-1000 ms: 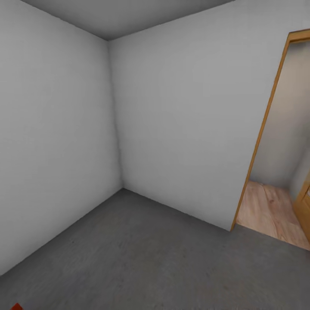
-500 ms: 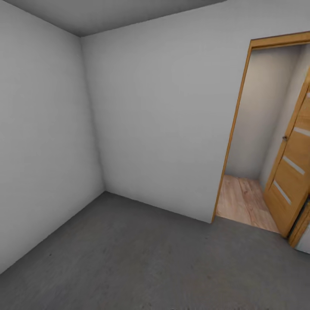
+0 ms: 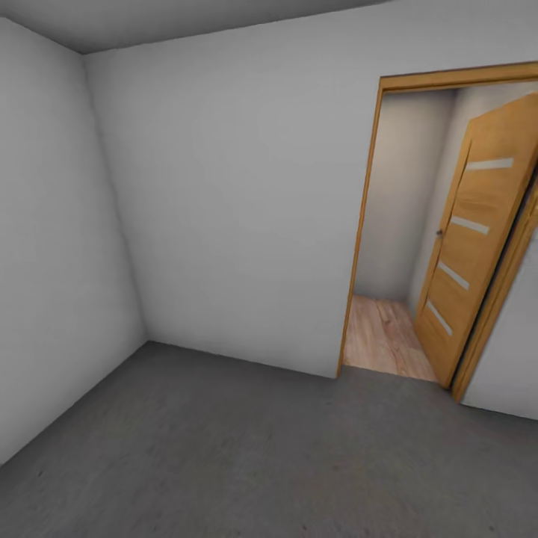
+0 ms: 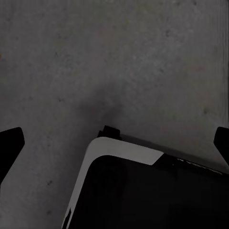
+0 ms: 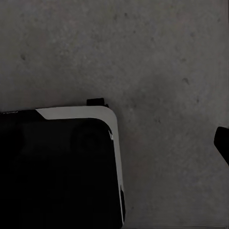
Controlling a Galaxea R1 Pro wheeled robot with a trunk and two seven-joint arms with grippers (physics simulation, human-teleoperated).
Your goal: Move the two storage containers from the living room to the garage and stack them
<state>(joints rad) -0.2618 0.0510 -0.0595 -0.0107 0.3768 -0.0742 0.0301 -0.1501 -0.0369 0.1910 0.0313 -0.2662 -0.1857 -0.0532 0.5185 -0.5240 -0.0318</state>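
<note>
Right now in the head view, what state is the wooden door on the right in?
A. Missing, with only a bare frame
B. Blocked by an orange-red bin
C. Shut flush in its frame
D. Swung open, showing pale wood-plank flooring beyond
D: the wooden door stands swung open at an angle, and past the door frame pale wood-plank flooring shows beyond the grey concrete floor.

Head view: from standing height, facing a garage corner and open doorway [image 3: 388, 224]. Wrist views: straight down, close over the floor [image 4: 114, 57], shared with head view.
</note>
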